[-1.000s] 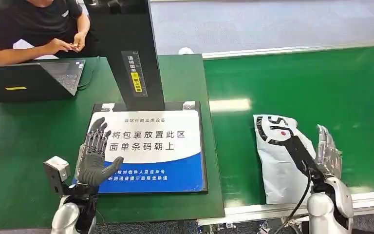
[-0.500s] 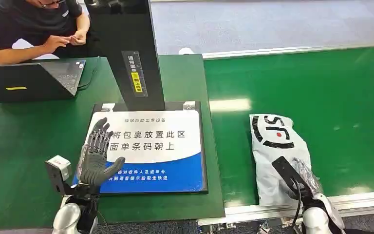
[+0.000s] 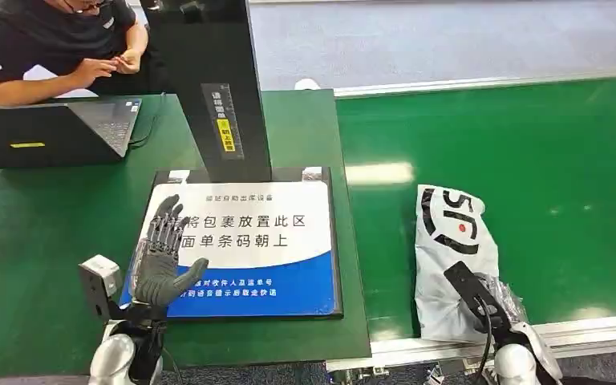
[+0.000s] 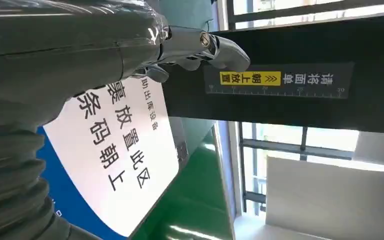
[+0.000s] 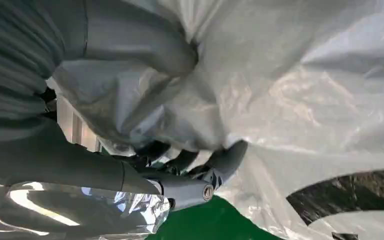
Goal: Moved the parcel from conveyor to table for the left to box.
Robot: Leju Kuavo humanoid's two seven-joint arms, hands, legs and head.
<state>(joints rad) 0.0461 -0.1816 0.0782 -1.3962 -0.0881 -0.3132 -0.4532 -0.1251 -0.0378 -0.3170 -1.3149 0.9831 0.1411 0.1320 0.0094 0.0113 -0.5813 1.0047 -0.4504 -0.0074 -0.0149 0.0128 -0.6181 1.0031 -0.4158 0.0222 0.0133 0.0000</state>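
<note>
The parcel, a white plastic bag with black markings, lies on the green conveyor close to its near edge. My right hand is at the parcel's near end. In the right wrist view the thumb presses into the bag and the dark fingers curl under a fold, so the hand grips the parcel. My left hand is held upright with fingers spread over the left part of the blue-and-white placement sign on the table, holding nothing.
A black scanner post stands behind the sign. A laptop sits at the table's far left, and a person sits behind it. The conveyor's silver rail runs along its near edge. The green table lies left of the sign.
My right hand came down from beside the parcel to its near end and closed on the bag. The parcel shifted slightly. My left hand hardly moved.
</note>
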